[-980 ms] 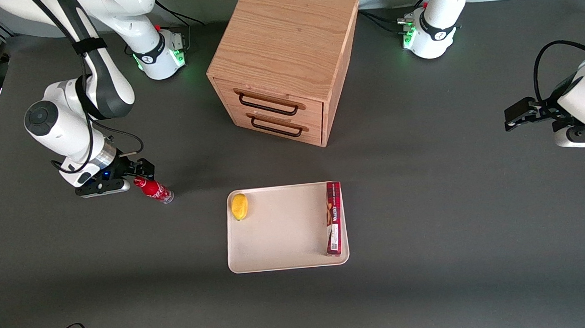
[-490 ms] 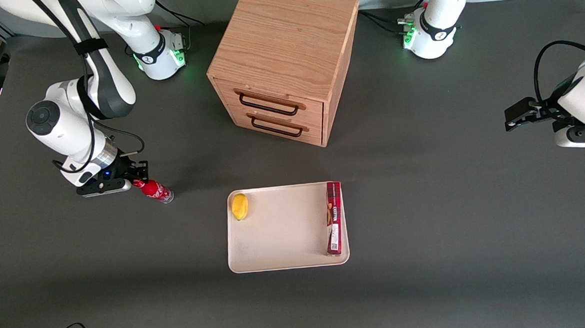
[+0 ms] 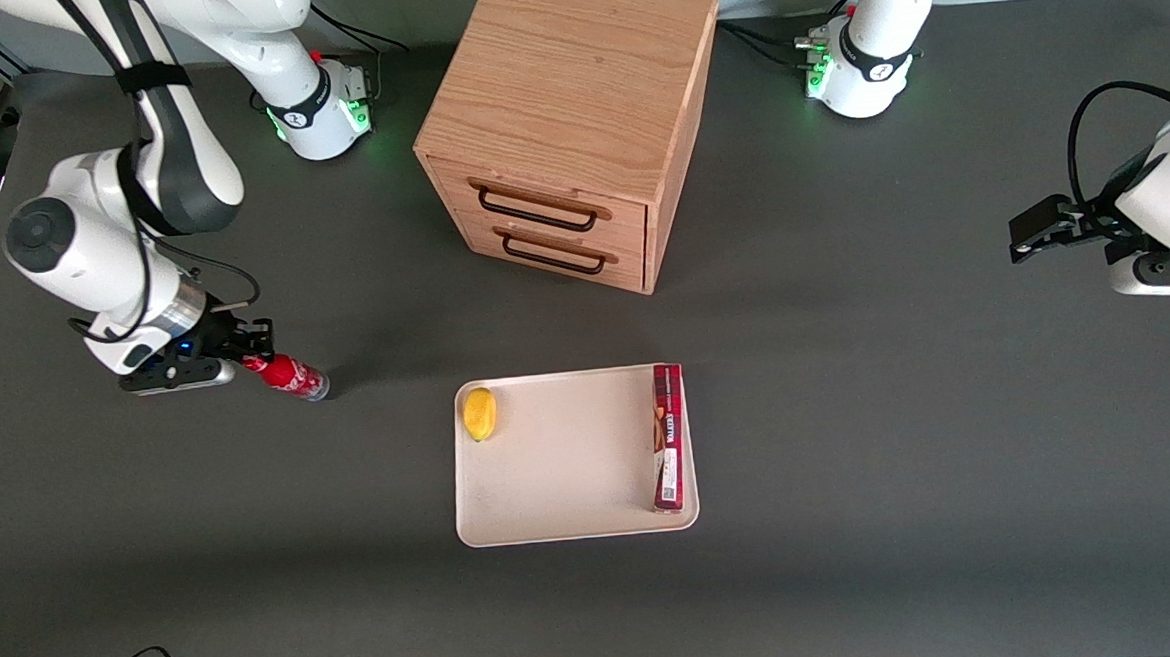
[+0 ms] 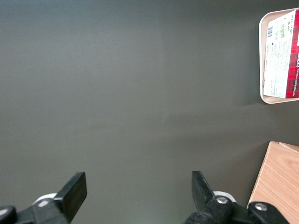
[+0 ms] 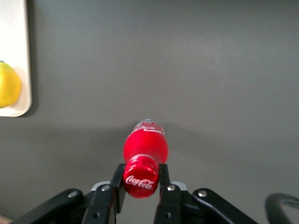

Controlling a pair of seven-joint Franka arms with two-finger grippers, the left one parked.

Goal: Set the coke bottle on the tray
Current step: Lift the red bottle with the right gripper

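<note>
Red plastic is sitting between my gripper's [image 3: 248, 361] fingers: I am seeing them pinching the coke bottle [image 3: 286, 375] at its cap [image 5: 140, 177], the body angling away from the wrist toward the tray [image 3: 562, 465]. The bottle is hanging well apart from the tray, toward the working arm's end of the table [image 3: 849, 405]. On the tray, a lemon [image 3: 479, 413] is lying in the corner nearest the bottle, and a long red box [image 3: 668, 436] is running along the rim toward the parked arm. A wooden drawer cabinet [image 3: 569, 119] is standing farther from the front camera than the tray. From the wrist camera, only the tray's edge and part of the lemon are showing.
</note>
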